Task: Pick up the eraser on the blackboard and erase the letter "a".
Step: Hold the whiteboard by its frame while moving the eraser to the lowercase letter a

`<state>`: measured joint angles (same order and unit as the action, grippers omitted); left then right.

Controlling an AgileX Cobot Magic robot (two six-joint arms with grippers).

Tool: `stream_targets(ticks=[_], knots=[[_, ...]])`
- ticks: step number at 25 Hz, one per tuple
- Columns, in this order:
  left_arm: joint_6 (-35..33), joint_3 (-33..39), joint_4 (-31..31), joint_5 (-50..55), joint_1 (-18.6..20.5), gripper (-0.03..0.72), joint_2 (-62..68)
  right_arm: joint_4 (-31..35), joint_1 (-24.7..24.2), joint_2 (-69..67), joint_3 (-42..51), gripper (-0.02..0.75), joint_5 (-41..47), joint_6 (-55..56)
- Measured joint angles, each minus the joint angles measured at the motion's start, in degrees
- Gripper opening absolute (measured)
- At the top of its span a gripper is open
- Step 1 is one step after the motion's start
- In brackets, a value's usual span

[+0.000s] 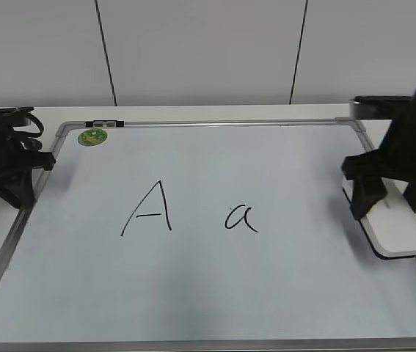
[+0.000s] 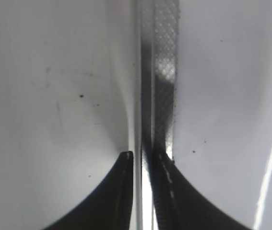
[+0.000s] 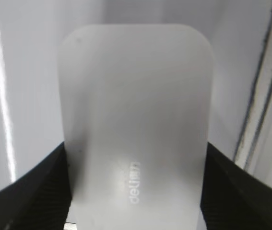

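The blackboard [image 1: 193, 293] lies flat on the table. The small cursive letter "a" [image 1: 241, 218] is written right of its middle. The white eraser [image 1: 397, 231] is up off the board near its right edge. My right gripper [image 1: 375, 202] holds the eraser's far end. In the right wrist view its jaws [image 3: 136, 151] press both long sides of the eraser [image 3: 136, 96]. My left gripper [image 1: 33, 180] is at the board's left edge. In the left wrist view its jaws [image 2: 141, 158] are closed narrowly around the grey frame [image 2: 160, 72].
A tall capital "A" [image 1: 149, 209] stands left of the "a". A round green sticker [image 1: 92, 136] and a small black clip [image 1: 105, 123] are at the board's far left corner. The dark object [image 1: 375, 107] at the right corner is part of my right gripper. White wall behind.
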<state>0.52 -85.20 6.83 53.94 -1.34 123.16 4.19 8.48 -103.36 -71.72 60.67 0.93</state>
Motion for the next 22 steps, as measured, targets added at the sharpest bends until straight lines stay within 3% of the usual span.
stream_targets(ticks=[12, 22], knots=[[0.00, 0.00, 0.00, 0.00, 0.00, 0.106, 0.00, -0.60, 9.50, -17.05, -23.08, 0.526, 8.32, 0.10], [0.00, 0.00, 0.00, 0.00, 0.00, 0.111, 0.00, -0.60, 12.74, -25.26, -28.91, 0.526, 8.92, 0.53]])
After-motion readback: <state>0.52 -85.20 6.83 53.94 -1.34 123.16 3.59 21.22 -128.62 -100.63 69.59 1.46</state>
